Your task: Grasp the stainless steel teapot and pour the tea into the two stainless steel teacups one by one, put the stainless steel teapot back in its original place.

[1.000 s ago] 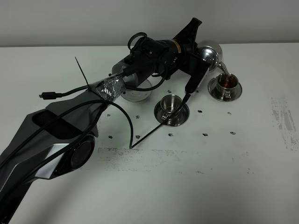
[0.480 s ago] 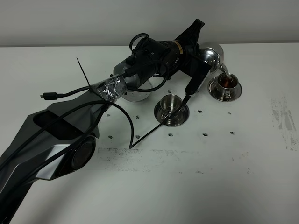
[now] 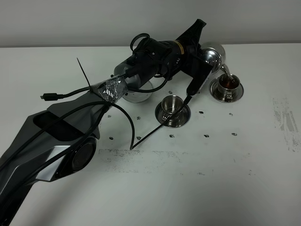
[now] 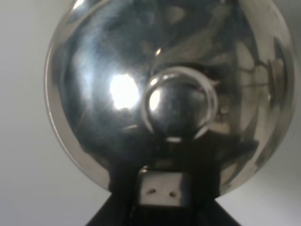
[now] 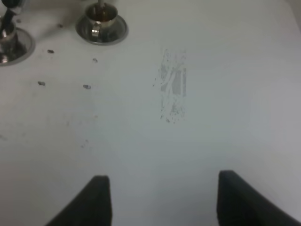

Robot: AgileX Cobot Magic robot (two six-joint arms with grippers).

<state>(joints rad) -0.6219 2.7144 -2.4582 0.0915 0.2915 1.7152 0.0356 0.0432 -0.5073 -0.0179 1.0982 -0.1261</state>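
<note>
Left of the empty teacup [image 3: 172,107] and a little farther back, the coaster dish [image 3: 137,96] lies on the bench [image 3: 188,188], half hidden under my left arm [image 3: 70,136]. My left gripper [image 3: 203,63] is clamped on the teapot [image 3: 212,55] and holds it in the air behind and to the right of the empty teacup, tipped spout-down. Reddish-brown tea [image 3: 229,82] runs from the spout into the filled teacup [image 3: 227,91], which stands on its saucer right of the empty one. My right gripper [image 5: 160,197] hangs well away from the empty teacup, jaws apart, holding nothing.
</note>
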